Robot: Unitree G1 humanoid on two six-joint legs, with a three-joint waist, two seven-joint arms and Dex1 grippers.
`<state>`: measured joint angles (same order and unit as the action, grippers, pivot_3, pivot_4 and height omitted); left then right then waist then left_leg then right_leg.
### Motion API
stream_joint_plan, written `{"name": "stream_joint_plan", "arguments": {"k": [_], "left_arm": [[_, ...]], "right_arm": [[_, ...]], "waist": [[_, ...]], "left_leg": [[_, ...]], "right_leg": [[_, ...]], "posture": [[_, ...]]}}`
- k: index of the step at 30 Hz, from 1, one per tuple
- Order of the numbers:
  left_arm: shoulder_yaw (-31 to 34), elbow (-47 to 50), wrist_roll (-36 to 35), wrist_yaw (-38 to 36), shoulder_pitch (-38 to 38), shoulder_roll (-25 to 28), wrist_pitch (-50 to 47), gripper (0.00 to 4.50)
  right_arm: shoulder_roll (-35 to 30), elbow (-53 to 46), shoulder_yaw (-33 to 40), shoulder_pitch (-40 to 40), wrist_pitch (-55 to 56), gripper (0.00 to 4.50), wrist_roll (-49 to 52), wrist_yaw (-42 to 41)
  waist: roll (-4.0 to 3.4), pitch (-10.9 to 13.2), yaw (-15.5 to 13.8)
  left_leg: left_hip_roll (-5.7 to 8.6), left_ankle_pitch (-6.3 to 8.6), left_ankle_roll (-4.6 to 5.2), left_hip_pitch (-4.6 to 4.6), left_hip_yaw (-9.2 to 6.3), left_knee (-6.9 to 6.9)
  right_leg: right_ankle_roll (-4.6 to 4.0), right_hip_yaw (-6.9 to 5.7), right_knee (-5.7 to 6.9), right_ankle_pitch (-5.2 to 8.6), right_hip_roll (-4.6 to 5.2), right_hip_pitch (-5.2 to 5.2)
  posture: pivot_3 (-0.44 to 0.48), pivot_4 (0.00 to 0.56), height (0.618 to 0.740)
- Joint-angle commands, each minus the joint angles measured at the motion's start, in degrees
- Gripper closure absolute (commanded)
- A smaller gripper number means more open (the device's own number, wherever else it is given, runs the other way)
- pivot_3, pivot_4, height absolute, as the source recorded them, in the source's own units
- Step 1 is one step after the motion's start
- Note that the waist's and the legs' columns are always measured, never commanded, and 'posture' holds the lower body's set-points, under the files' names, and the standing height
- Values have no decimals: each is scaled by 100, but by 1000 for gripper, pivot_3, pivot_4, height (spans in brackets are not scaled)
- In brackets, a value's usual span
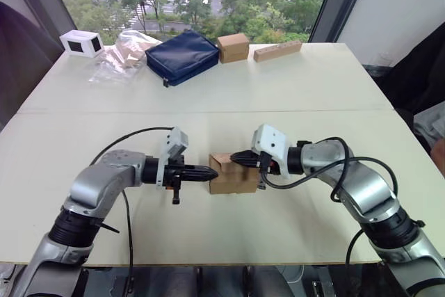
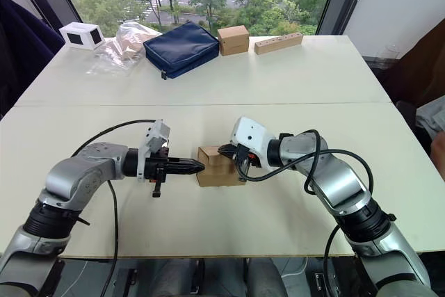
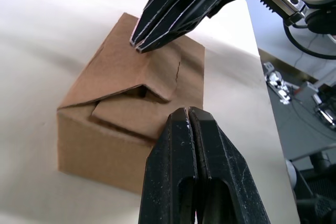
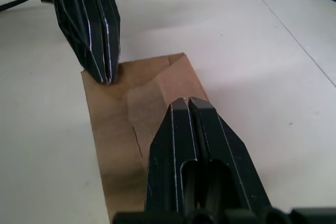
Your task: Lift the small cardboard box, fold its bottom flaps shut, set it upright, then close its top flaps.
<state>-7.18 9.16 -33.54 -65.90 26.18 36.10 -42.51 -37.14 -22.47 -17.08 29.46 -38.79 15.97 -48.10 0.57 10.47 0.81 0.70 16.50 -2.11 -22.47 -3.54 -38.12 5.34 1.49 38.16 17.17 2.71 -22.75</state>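
Brown corrugated cardboard, i.e. the small cardboard box (image 1: 233, 175), is seen resting on the pale surface (image 1: 292, 95) near its front edge, roughly midway between the side edges, with the two arms reaching in from either side. The top flaps (image 3: 137, 94) are folded inward but not flat: one panel is tucked under another, and a dark gap is left between them. The left gripper (image 1: 211, 171) is held w/ jaws pressed together, nothing between them, tips at the box's top on the robot's left side. The right gripper (image 1: 235, 157) is likewise seen w/ jaws together, tips on the box's top from the opposite side. The bottom flaps are hidden under the box, so their state can't be told. Along the far edge, well apart from the box, a white box with dark windows (image 1: 81, 43), a clear plastic bag (image 1: 122, 55), a navy pouch (image 1: 182, 56), another brown box (image 1: 233, 47) and a wooden block (image 1: 277, 50) are laid out.
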Motion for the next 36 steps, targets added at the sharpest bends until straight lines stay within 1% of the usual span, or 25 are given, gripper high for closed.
{"name": "stream_joint_plan", "arguments": {"k": [1,3,6,8,15,17,21,23,26,31,36], "left_arm": [[278,-108,-192,65,345,-90,3,4488],[260,-275,-85,222,472,-243,106,4488],[59,-708,421,541,673,-522,594,4488],[-43,-859,592,537,735,-607,799,4488],[-261,-1138,818,411,813,-817,1043,4488],[-277,-1154,849,419,794,-854,1076,4488],[-249,-1139,843,446,763,-896,1051,4488],[-204,-1128,811,487,745,-933,1011,4488],[-144,-1103,731,521,728,-975,939,4488],[-110,-1079,716,558,747,-1007,896,4488],[-45,-1073,660,581,753,-1001,824,4488]], "right_arm": [[-3,-193,96,7,59,4500,-53,36],[9,-193,98,7,65,4500,-64,51],[35,-204,89,21,65,4500,-79,98],[42,-226,93,21,51,4500,-85,117],[55,-316,209,30,31,4500,-105,219],[313,-434,563,27,-117,4500,209,430],[214,-1010,739,-285,-518,4500,677,263],[125,-1268,633,-478,-632,4500,748,239],[102,-1382,536,-567,-700,4500,738,289],[28,-1284,124,-589,-601,4500,432,356],[-137,-1104,-95,-585,-429,4500,137,311]], "waist": [[0,0,-8],[0,0,-10],[0,0,-13],[0,0,-10],[0,0,1],[0,0,0],[0,0,-18],[1,0,-24],[0,0,-8],[0,0,4],[0,0,-5]], "left_leg": [[1,0,0,0,0,0],[4,0,0,0,0,0],[8,0,0,0,0,0],[9,0,0,-1,0,0],[8,0,0,-1,1,0],[8,0,0,-1,1,0],[6,0,0,-2,-1,0],[9,0,0,-3,-4,0],[13,0,0,-3,-3,0],[8,0,0,-1,-3,0],[10,0,0,-2,-3,0]], "right_leg": [[0,0,0,0,-1,0],[0,-1,0,0,-2,1],[0,0,-1,0,0,1],[0,0,-1,0,-1,1],[0,1,0,0,-2,-2],[0,0,0,0,-2,-2],[0,1,0,0,-2,-2],[0,-2,-1,0,1,1],[1,-1,-2,0,4,2],[1,-1,0,0,-3,-1],[1,-1,-1,0,-2,0]], "posture": [[0,150,740],[0,150,740],[0,150,740],[0,150,740],[0,150,740],[0,150,740],[0,150,740],[0,150,740],[0,150,740],[0,150,740],[0,150,740]]}}
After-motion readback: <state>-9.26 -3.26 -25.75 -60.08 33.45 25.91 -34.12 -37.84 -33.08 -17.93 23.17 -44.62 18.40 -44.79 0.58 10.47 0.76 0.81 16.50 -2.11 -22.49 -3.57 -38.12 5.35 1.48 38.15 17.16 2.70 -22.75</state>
